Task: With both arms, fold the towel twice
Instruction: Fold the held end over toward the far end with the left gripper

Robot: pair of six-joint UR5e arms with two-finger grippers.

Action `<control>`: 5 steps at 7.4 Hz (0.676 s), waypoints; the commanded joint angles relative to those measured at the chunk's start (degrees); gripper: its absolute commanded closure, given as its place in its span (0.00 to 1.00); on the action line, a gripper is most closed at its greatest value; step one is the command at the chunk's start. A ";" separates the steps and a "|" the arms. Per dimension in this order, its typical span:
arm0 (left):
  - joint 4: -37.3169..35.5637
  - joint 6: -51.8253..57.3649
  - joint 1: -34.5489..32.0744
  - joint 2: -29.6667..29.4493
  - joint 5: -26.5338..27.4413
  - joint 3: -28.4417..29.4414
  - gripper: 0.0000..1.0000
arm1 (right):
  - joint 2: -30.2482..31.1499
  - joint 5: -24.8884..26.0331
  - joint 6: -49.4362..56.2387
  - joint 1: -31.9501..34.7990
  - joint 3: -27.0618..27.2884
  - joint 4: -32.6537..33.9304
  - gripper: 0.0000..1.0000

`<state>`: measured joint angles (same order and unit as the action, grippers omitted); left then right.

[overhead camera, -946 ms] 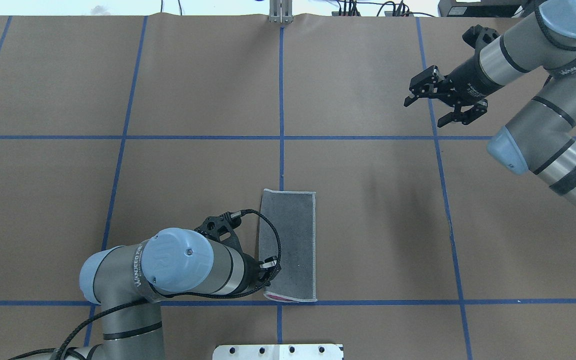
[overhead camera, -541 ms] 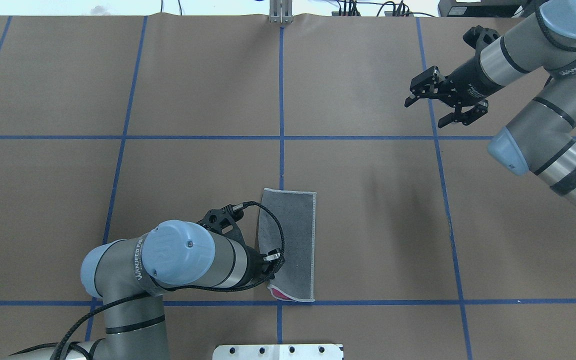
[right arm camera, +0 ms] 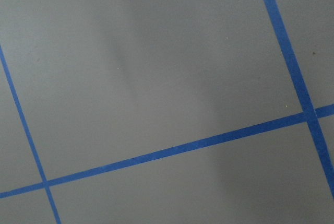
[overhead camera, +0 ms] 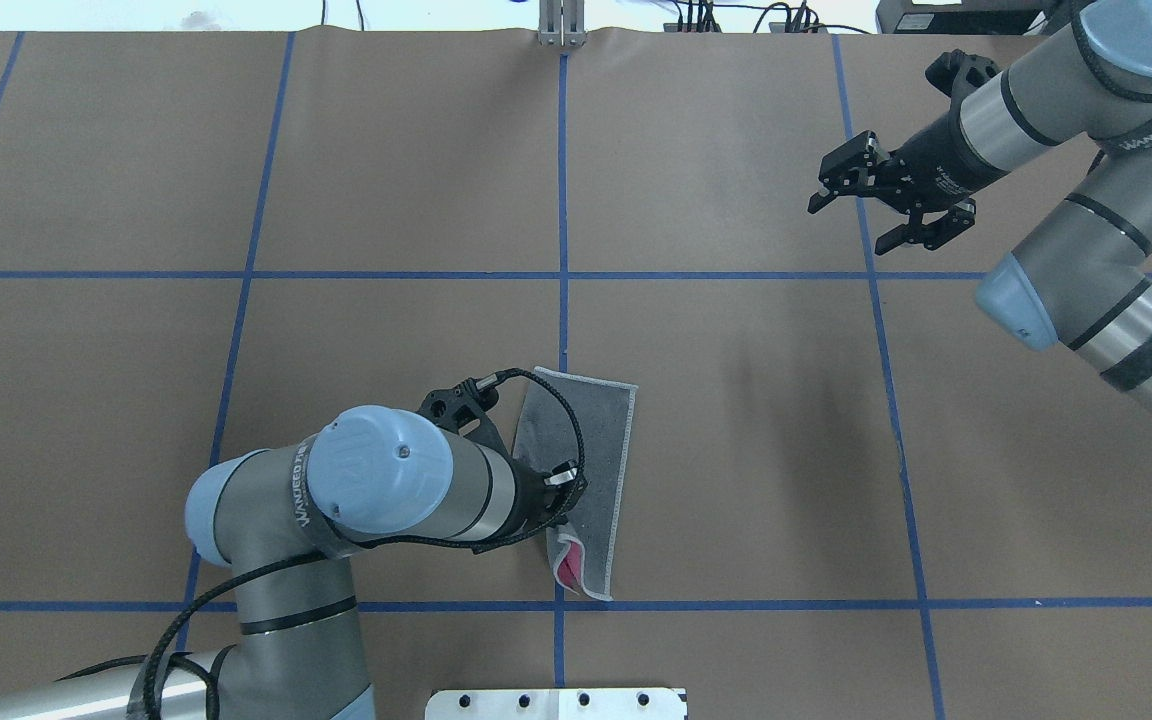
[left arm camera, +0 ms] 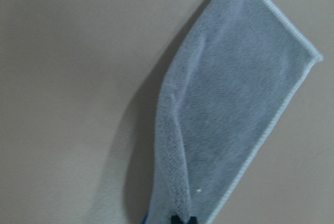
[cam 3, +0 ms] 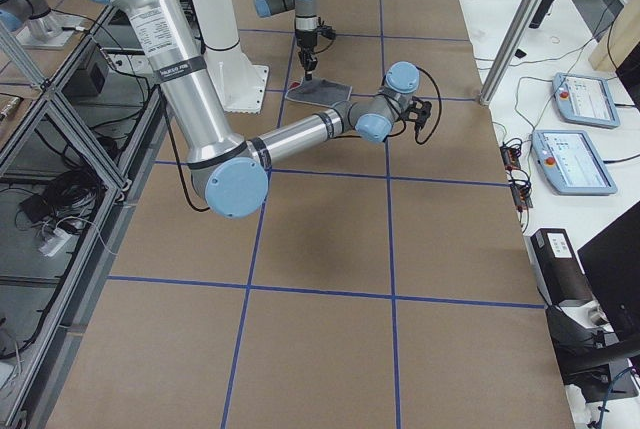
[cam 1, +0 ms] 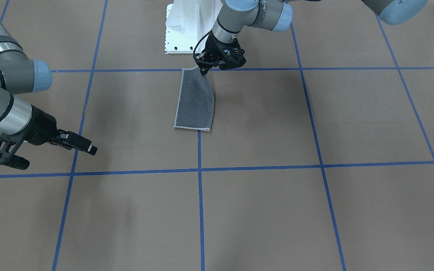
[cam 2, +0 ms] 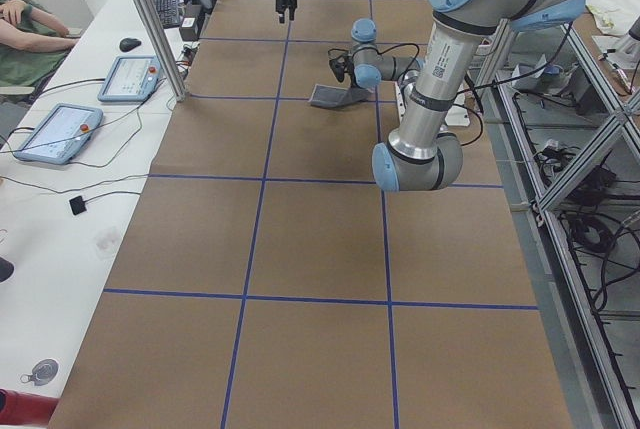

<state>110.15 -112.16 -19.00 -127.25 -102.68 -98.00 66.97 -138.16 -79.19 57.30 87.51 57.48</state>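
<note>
Holding: left gripper (cam 1: 203, 70) is clamped on one corner of the towel (overhead camera: 591, 450), at the strip's end nearest the robot.
Towel form: folded into a narrow strip, dark grey face up, pale stitched border along the outer edges.
Towel place: on the table (overhead camera: 736, 150), about mid-width, across the centre line of tape (overhead camera: 563, 200) and just beyond the cross line nearest the robot.
Gripped end: held off the table; the layers part there, and a patch of pink shows at the corner in the overhead view.
Far end: lies flat on the table, both of its corners down.
Outline: the strip tapers toward the gripped end, where the cloth is drawn in.
Left wrist view: towel spreads away from the black fingertips (left arm camera: 182, 219) at the bottom edge, with a soft ridge running up its left side and a shadow beside it.
Left arm (overhead camera: 376, 490): wrist bent over the towel's side, hiding part of one long edge from overhead; a cable (overhead camera: 576, 440) loops above the cloth.
Right gripper (overhead camera: 848, 228): jaws spread wide with nothing between them, over bare table.
Right gripper to towel: well apart, toward the far right part of the table.
Right wrist view: shows table surface and crossing tape lines.
</note>
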 commanded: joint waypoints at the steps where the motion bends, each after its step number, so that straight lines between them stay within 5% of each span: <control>1: 0.33 -2.62 -3.92 -3.44 -0.07 5.52 1.00 | 0.01 0.00 0.17 0.00 -0.14 0.00 0.00; 5: 1.12 -8.24 -7.97 -3.44 -0.07 9.05 1.00 | -0.34 0.00 0.00 0.00 -0.14 0.00 0.00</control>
<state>111.21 -118.52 -25.97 -130.66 -102.74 -89.58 66.85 -138.16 -79.05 57.31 87.37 57.48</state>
